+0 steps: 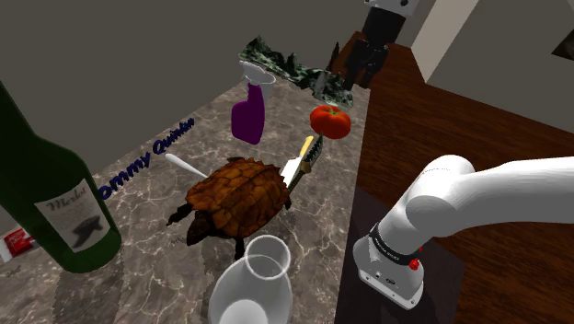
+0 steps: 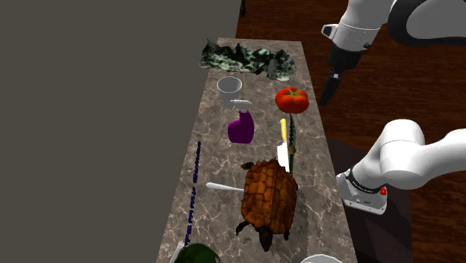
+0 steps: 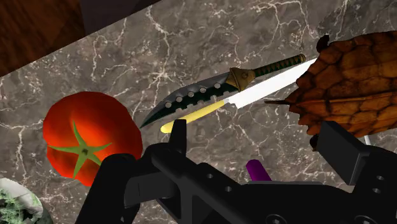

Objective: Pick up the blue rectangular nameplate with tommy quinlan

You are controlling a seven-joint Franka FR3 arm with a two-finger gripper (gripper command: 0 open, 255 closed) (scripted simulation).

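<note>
Two black fingers [image 1: 361, 66] hang from the gripper [image 1: 370, 75] in the shoulder view, at one o'clock of the red tomato [image 1: 329, 121], past the far end of the marble counter [image 1: 138, 267]. How far they part is hard to read from this side. The blue nameplate [image 1: 147, 156] stands along the counter's wall side, at ten o'clock of the brown turtle [image 1: 235, 198] and at two o'clock of the dark green wine bottle [image 1: 55, 202], well apart from the gripper. Its letters show "ommy Quinlan". A purple spray bottle [image 1: 248, 110] stands at twelve o'clock of the turtle. A yellow-handled knife [image 1: 296, 166] lies at two o'clock of the turtle, with a dark dagger [image 1: 315, 150] just beside it.

In the second exterior view the nameplate appears edge-on as a thin blue line at nine o'clock of the turtle, close to the grey wall [image 2: 89, 112]. The gripper hangs between two and three o'clock of the tomato, seen against the wood floor [image 2: 284, 19], touching nothing.

In the wrist view the fingers stand wide apart with nothing between them, so the tool is released and empty. Beyond the fingertips lie the tomato, then the knife and dagger side by side, and the knife's white blade runs up to the turtle's shell.
</note>
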